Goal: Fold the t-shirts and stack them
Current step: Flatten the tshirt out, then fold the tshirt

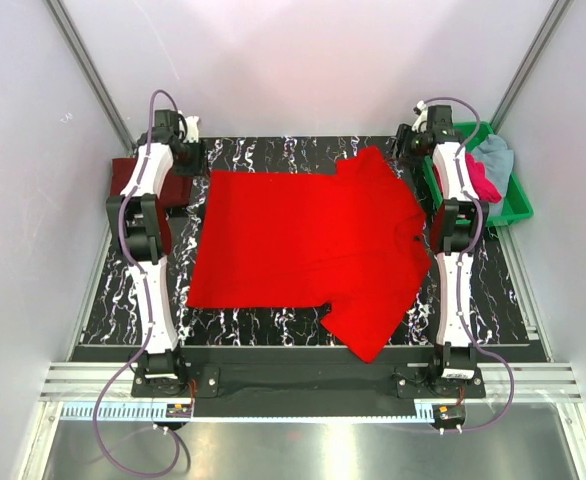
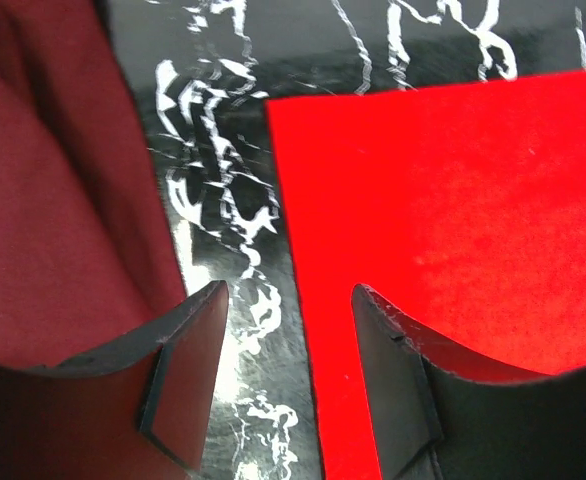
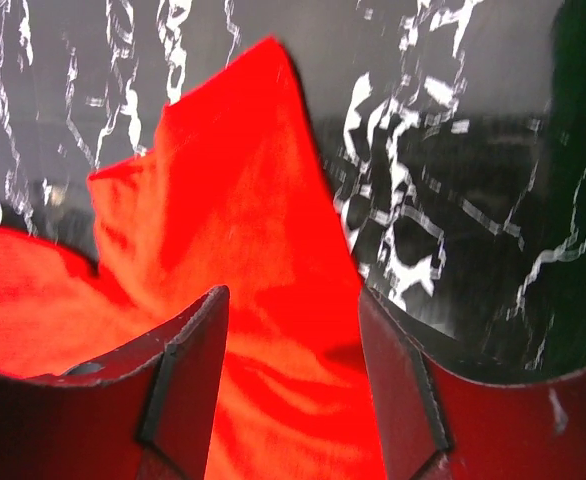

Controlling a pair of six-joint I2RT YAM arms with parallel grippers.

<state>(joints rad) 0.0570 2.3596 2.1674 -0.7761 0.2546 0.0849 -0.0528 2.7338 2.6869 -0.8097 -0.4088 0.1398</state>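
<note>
The bright red t-shirt (image 1: 303, 250) lies spread flat on the black marbled table, its hem to the left and sleeves to the right. My left gripper (image 1: 185, 152) is open above the shirt's far left corner (image 2: 433, 200), astride its edge. The dark maroon shirt (image 1: 133, 180) lies folded at the table's left edge and fills the left of the left wrist view (image 2: 53, 180). My right gripper (image 1: 413, 148) is open just above the far sleeve (image 3: 243, 230). The magenta-pink shirt (image 1: 485, 180) and pale grey-blue shirt (image 1: 495, 153) lie bunched in the tray.
A green plastic tray (image 1: 516, 208) stands at the back right beside the right arm. The black marbled table (image 1: 263, 325) shows as a bare strip in front of the shirt. White walls enclose the cell.
</note>
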